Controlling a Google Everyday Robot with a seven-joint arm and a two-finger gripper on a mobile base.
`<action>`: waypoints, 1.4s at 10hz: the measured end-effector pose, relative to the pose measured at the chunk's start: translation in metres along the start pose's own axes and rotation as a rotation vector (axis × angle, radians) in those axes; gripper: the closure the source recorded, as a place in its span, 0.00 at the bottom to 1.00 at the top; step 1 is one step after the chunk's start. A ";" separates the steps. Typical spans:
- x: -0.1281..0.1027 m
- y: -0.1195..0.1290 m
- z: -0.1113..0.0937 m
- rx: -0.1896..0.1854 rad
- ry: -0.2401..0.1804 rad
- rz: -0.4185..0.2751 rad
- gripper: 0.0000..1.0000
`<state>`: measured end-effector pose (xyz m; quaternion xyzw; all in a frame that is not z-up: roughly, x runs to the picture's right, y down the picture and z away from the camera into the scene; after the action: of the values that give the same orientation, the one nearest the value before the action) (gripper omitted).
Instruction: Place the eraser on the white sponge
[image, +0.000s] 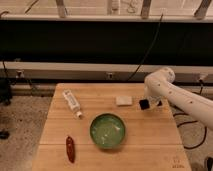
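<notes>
The white sponge (124, 100) lies flat on the wooden table (150, 145), right of centre near the far edge. The eraser (144, 104), a small black block with a lighter face, is just right of the sponge and apart from it. My gripper (148, 104) hangs from the white arm (175, 97) that reaches in from the right. It is shut on the eraser and holds it above the table top.
A white tube-shaped bottle (72, 102) lies at the far left of the table. A green bowl (108, 131) stands in the middle, in front of the sponge. A red chili pepper (70, 149) lies at the front left. Cables hang behind the table.
</notes>
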<state>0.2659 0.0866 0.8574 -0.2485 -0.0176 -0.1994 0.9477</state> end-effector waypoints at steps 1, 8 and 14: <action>-0.001 -0.004 0.002 0.002 -0.002 -0.007 1.00; -0.045 -0.057 0.009 0.039 -0.042 -0.114 1.00; -0.062 -0.081 0.014 0.056 -0.052 -0.169 1.00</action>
<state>0.1785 0.0515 0.8987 -0.2244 -0.0688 -0.2718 0.9333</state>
